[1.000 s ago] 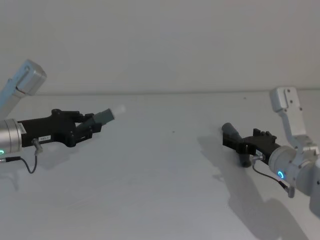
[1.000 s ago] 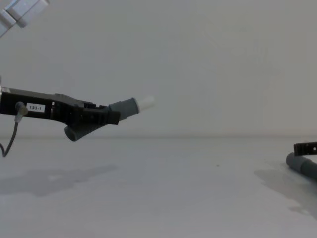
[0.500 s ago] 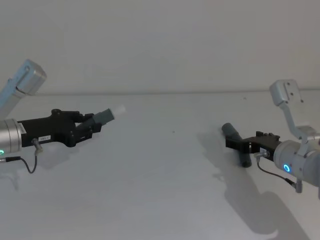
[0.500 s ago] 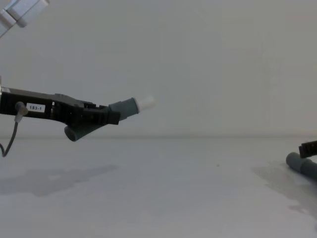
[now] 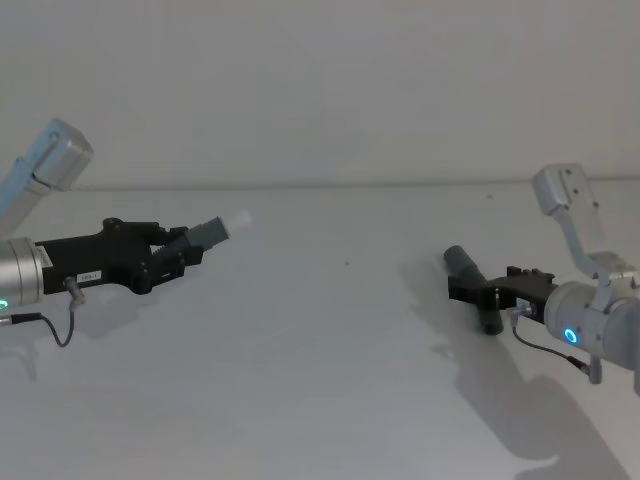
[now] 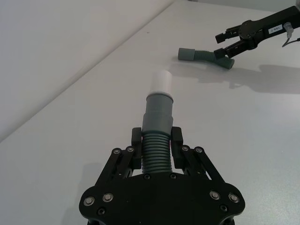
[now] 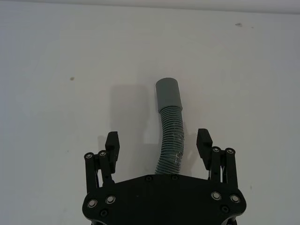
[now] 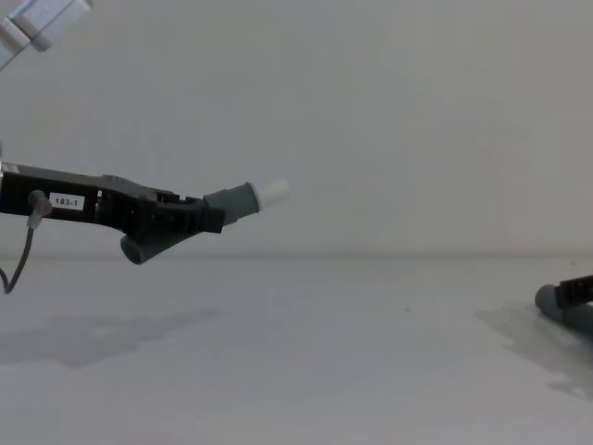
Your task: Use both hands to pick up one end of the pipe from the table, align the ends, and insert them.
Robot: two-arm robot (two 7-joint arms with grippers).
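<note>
Right wrist view, right gripper [image 7: 158, 137] splayed astride sleeve pipe [image 7: 168, 99]

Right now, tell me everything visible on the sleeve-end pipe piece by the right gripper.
The sleeve-end pipe piece is dark grey plastic: a ribbed, slightly bent body ending in a smooth, wider sleeve. It lies on the white table, sleeve pointing away from the right gripper. Its fingers stand open either side, not touching it; the near end runs under the gripper.
</note>
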